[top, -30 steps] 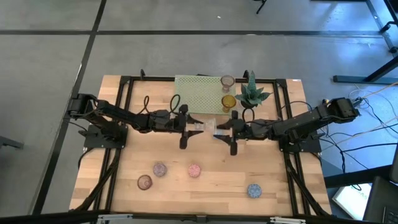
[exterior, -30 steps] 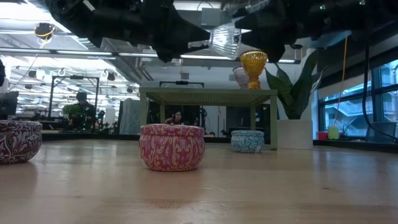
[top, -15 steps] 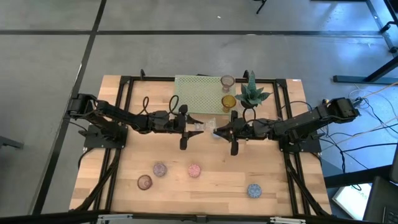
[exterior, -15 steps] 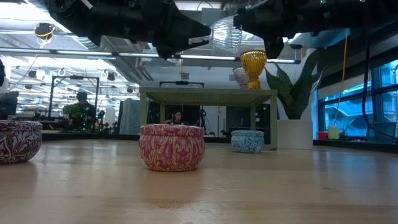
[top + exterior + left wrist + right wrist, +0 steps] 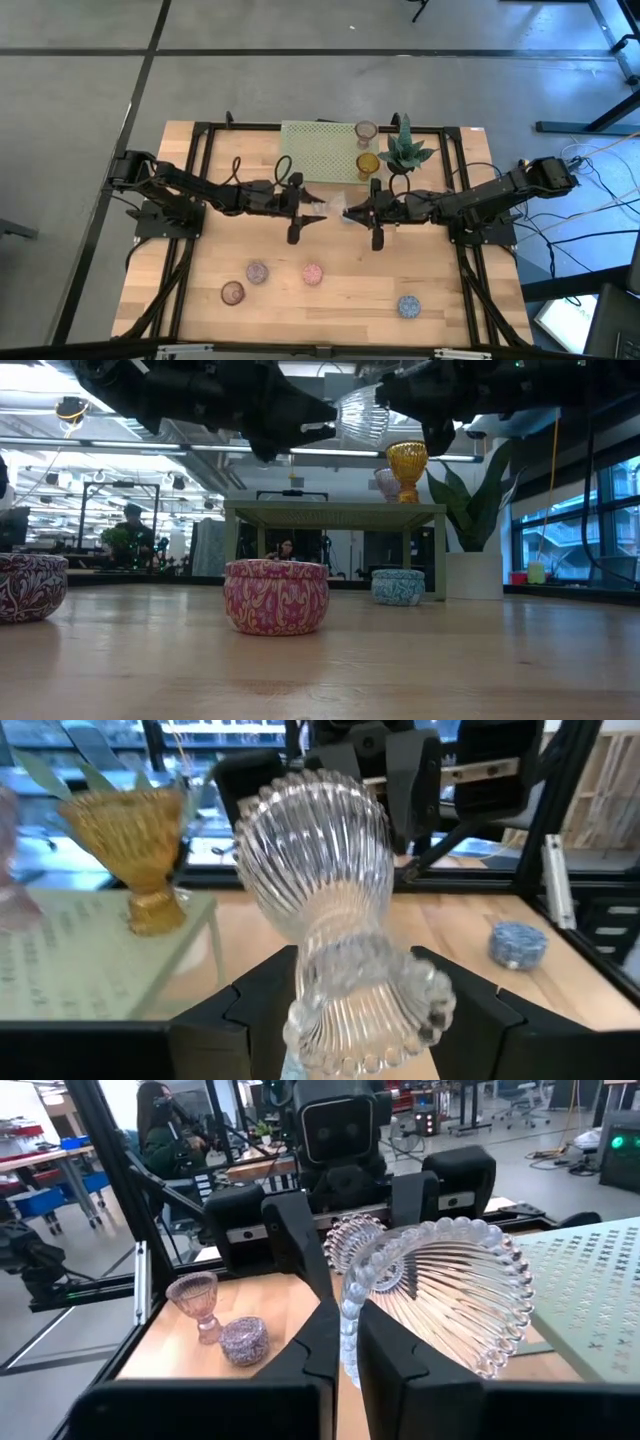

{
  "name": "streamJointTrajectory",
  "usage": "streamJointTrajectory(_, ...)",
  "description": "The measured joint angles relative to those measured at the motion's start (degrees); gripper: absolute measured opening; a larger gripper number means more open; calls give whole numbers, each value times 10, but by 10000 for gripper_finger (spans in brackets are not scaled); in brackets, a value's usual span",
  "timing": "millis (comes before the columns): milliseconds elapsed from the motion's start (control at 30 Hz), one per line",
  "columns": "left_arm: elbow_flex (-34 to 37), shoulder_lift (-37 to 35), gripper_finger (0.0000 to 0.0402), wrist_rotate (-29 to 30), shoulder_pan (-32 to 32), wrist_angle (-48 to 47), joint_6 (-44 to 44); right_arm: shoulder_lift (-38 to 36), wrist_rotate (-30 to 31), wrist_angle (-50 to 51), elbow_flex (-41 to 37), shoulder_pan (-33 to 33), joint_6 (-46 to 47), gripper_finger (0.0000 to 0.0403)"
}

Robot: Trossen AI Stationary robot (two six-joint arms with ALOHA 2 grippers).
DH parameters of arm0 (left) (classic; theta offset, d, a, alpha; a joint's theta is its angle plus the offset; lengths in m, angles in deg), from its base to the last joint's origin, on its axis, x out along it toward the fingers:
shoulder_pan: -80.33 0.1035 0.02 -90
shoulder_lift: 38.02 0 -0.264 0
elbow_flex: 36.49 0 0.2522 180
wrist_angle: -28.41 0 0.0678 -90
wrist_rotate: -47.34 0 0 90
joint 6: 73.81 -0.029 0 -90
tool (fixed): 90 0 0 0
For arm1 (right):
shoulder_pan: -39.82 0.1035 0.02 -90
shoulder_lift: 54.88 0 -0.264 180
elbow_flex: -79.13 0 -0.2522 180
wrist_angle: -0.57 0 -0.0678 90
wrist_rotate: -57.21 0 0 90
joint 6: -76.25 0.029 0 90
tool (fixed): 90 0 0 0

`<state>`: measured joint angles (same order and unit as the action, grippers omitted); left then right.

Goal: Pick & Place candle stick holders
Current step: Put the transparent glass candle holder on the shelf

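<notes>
A clear ribbed glass candle stick holder [image 5: 335, 204] lies on its side in the air over the table's middle, between my two grippers; it also shows in the low view [image 5: 362, 417]. My left gripper [image 5: 312, 204] is opening at its foot end. My right gripper [image 5: 350, 210] is shut on its bowl. An amber holder [image 5: 367, 163] and a mauve holder [image 5: 366, 131] stand on the pale green perforated stand [image 5: 315, 150]. Several small round holders stand on the near table: mauve [image 5: 257, 272], pink [image 5: 313, 273], brownish [image 5: 232, 292] and blue [image 5: 408, 305]. My left gripper has let go of the clear holder, its two fingers open on either side of the beaded foot [image 5: 350, 982]. The fingers come level from the table's left. The holder is lifted clear, its bowl pointing toward the right gripper. My right gripper pinches the wall of the bowl at its beaded rim [image 5: 352, 1312], one finger [image 5: 318, 1342] outside and the other inside. The fingers come level from the table's right. The holder lies on its side, clear of the table.
A spiky green potted plant [image 5: 405, 150] stands at the far side, right of the stand. The stand's legs [image 5: 232, 550] rest on the table behind the grippers. People show in the room beyond the table.
The clear holder has risen a little between the two grippers, staying on its side and clear of the table.
</notes>
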<state>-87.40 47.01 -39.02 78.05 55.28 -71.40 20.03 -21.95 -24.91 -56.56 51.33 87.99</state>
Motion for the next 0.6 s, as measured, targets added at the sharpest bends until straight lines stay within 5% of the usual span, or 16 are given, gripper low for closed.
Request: streamJointTrajectory(600, 0, 0, 216, -10, -8, -142, 59, 0, -62, 111, 1, 16, 74, 20)
